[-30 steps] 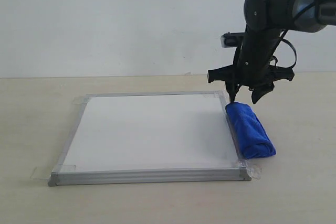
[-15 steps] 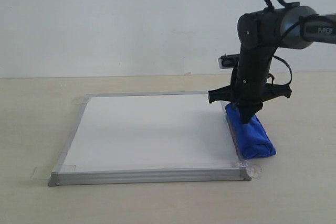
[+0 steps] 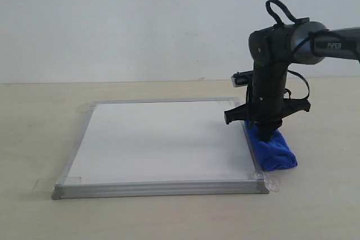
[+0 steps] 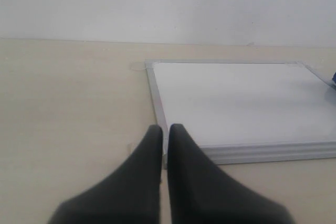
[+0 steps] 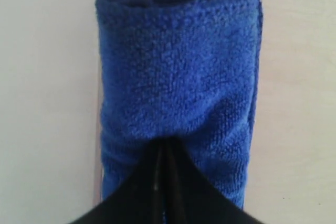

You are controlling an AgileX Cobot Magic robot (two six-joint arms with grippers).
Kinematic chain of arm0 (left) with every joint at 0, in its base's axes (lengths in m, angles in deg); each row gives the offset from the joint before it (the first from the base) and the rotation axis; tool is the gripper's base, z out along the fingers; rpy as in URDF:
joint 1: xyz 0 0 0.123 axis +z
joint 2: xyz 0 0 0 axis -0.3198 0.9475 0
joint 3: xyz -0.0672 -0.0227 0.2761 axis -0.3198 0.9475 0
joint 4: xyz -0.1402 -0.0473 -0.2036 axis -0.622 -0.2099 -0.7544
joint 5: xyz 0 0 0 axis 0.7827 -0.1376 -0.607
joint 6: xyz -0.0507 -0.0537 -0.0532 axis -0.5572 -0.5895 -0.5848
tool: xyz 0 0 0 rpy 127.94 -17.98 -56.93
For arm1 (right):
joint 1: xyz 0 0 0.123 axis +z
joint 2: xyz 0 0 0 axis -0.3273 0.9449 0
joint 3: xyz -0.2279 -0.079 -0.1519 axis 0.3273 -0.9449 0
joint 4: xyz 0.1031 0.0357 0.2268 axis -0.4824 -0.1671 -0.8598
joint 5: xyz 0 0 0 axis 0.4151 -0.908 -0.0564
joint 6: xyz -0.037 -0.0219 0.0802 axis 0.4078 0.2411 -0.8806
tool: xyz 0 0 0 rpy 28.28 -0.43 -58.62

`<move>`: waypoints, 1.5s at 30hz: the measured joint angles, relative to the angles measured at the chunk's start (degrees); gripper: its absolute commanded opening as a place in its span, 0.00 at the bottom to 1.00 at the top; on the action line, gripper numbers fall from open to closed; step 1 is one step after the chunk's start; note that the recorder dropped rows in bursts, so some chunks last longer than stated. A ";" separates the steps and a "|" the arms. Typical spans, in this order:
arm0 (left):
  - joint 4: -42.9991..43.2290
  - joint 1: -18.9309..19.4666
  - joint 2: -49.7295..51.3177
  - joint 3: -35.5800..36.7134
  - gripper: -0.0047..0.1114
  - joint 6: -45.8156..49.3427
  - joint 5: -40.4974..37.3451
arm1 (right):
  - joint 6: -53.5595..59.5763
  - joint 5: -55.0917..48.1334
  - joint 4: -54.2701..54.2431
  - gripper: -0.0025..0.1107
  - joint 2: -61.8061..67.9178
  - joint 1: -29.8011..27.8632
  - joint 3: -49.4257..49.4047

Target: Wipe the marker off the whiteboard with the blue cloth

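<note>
The whiteboard (image 3: 157, 139) lies flat on the table with a silver frame and taped corners. The marker is out of view; the white surface looks bare. The blue cloth (image 3: 279, 154) is a rolled bundle lying along the board's right edge. My right gripper (image 3: 264, 136) points straight down into the cloth's far half. In the right wrist view its tips (image 5: 164, 148) are pressed together and pressing on the blue cloth (image 5: 178, 72), not holding it. My left gripper (image 4: 165, 128) is shut on nothing, hovering well away from the whiteboard (image 4: 236, 98).
A pale wooden table (image 3: 34, 133) surrounds the board, with a white wall behind it. Clear tape tabs (image 3: 44, 185) stick out at the board's corners. The right arm's black body (image 3: 270, 77) stands over the board's right edge.
The right gripper came down from above the cloth's far end onto the cloth. Its jaws went from half open to shut on nothing. The board and cloth stayed put.
</note>
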 measured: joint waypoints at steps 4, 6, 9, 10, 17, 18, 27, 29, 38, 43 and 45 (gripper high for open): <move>0.00 0.00 0.00 0.00 0.07 0.00 0.00 | 1.61 -0.97 1.23 0.02 -1.16 0.00 -0.10; 0.00 0.00 0.00 0.00 0.07 0.00 0.00 | 2.43 -1.21 2.16 0.02 -2.72 0.00 -0.33; 0.00 0.00 0.00 0.00 0.07 0.00 0.00 | 2.98 -1.07 3.27 0.02 -5.88 0.00 -0.31; 0.00 0.00 0.00 0.00 0.07 0.00 0.00 | 3.12 -1.06 3.52 0.02 -6.79 0.00 -0.31; 0.00 0.00 0.00 0.00 0.07 0.00 0.00 | 3.42 -4.08 7.29 0.02 -13.65 0.00 -0.62; 0.00 0.00 0.00 0.00 0.07 0.00 0.00 | 3.42 -4.32 8.27 0.02 -15.05 0.00 -1.41; 0.00 0.00 0.00 0.00 0.07 0.00 0.00 | -1.90 2.09 9.49 0.02 -33.10 0.00 -25.32; 0.00 0.00 0.00 0.00 0.07 0.00 0.00 | -3.27 6.75 9.49 0.02 -39.21 -0.10 -32.49; 0.00 0.00 0.00 0.00 0.07 0.00 0.00 | -5.32 14.00 9.49 0.02 -60.19 -0.10 -53.78; 0.00 0.00 0.00 0.00 0.07 0.00 0.00 | -5.57 13.73 9.49 0.02 -64.35 -0.10 -54.68; 0.00 0.00 0.00 0.00 0.07 0.00 0.00 | -5.57 13.71 9.49 0.02 -64.96 -0.10 -54.68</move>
